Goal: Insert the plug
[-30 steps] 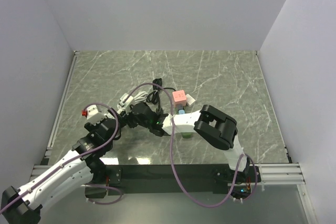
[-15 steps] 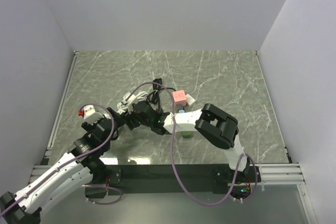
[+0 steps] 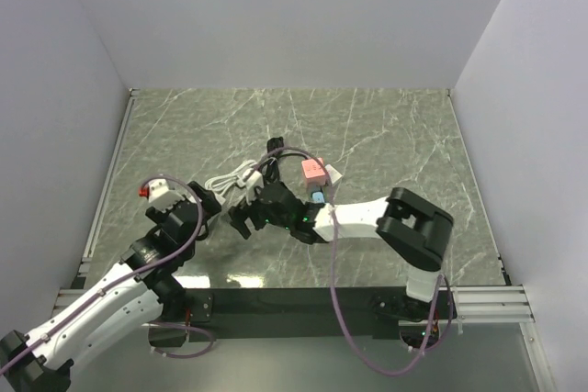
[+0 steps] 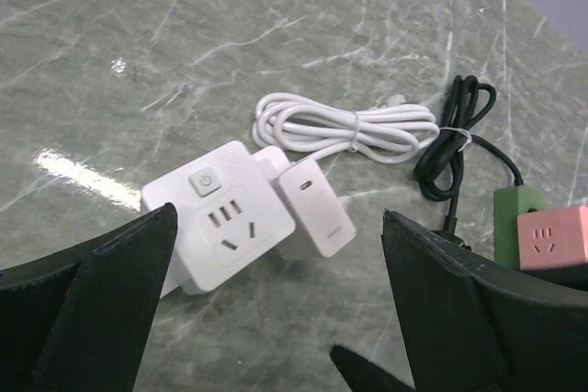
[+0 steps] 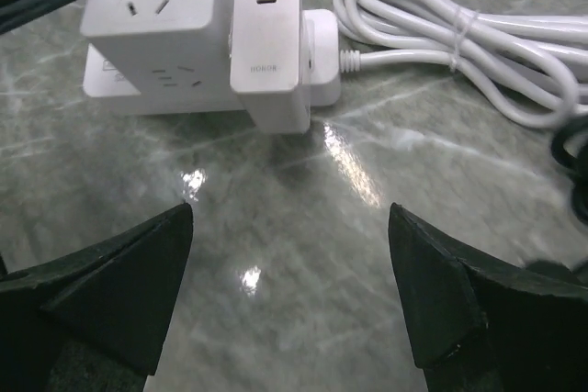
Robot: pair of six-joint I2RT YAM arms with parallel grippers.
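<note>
Left gripper (image 4: pixel 280 314) and right gripper (image 5: pixel 285 296) are both gaping wide, gripping nothing; white charger (image 5: pixel 266 43) is sitting flush against power cube (image 5: pixel 161 34).

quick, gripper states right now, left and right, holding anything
Left gripper: open, holding nothing.
Right gripper: open, holding nothing.

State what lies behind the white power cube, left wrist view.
A flat white charger adapter sits against the white plastic power cube, a tied white cable beyond. Its prongs are hidden.
</note>
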